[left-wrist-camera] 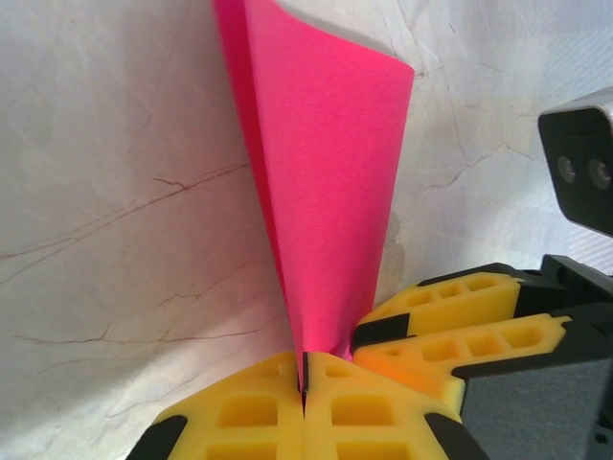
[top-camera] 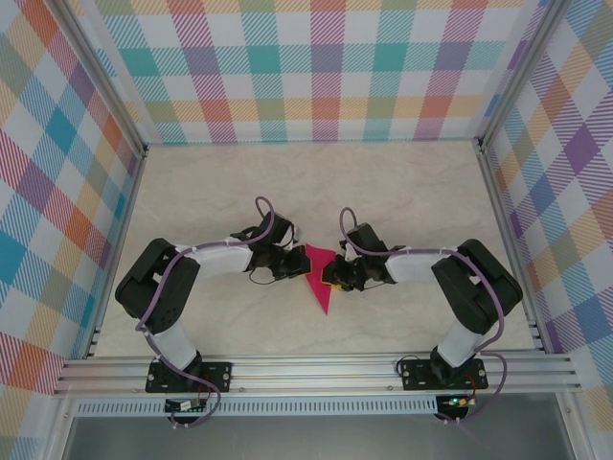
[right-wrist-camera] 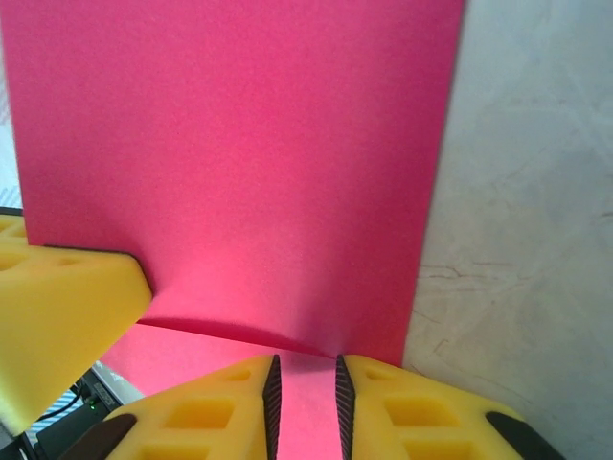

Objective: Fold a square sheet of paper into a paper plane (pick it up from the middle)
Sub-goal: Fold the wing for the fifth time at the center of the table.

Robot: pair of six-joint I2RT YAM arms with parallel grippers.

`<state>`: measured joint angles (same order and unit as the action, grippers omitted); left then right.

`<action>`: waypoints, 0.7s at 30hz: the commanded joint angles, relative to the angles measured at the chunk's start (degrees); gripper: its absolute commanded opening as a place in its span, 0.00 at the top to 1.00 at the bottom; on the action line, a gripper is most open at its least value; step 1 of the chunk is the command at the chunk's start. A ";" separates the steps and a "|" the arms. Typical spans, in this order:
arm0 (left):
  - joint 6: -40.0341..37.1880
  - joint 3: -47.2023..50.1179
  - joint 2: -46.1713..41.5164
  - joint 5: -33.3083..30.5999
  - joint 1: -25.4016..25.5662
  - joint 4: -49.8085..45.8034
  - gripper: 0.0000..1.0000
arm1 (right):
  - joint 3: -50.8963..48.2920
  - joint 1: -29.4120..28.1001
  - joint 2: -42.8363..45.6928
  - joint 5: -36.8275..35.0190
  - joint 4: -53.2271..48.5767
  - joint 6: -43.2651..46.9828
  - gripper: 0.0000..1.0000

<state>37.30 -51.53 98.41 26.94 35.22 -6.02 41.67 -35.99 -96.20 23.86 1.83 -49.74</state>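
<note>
As left gripper point(left-wrist-camera: 303, 372) pinches paper plane point(left-wrist-camera: 326, 192), right gripper point(right-wrist-camera: 306, 379) parted.

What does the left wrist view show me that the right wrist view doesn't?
Left wrist: the left gripper shut on the left edge of the folded pink paper, its top edge curling, with the right arm's camera beside it. Right wrist: the right gripper, fingers slightly parted, facing a broad flat pink face. Both: the paper, the other arm's yellow fingers, marbled table.
</note>
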 commanded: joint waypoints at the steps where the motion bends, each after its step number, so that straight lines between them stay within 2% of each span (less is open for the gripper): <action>1: 1.90 0.64 -0.76 -1.28 0.29 -0.66 1.00 | 2.57 0.26 1.76 -1.84 -6.32 2.97 0.74; 6: 2.13 0.57 -1.38 -1.63 0.29 -1.21 1.00 | 2.83 0.30 9.07 -7.53 -11.71 4.55 0.70; 13: 2.66 0.44 -1.06 -1.48 0.35 -1.18 1.00 | -1.26 0.30 25.75 -21.36 -18.29 4.57 0.62; 14: 2.80 0.78 -1.35 -1.92 0.37 -1.09 1.00 | -2.34 0.24 28.30 -23.20 -18.26 4.69 0.59; 15: 2.92 0.81 -1.38 -2.14 0.36 -1.09 1.00 | -3.35 0.24 29.74 -24.37 -18.08 4.73 0.48; 16: 3.12 0.73 -1.25 -2.11 0.37 -1.27 1.00 | -4.65 0.30 30.84 -24.88 -17.03 4.95 0.32; 18: 3.73 0.48 -0.75 -1.88 0.37 -1.21 1.00 | -6.23 0.40 30.27 -25.30 -17.12 4.49 0.16; 19: 4.14 0.37 -0.49 -2.05 0.37 -1.26 1.00 | -6.43 0.66 28.98 -25.26 -18.07 4.28 0.18; 21: 4.47 -0.09 0.14 -2.04 0.37 -1.13 1.00 | -4.21 1.12 25.97 -25.67 -22.68 4.59 0.30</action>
<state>40.56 -51.46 98.41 25.41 35.22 -6.02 37.28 -35.46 -67.02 1.30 -14.98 -45.23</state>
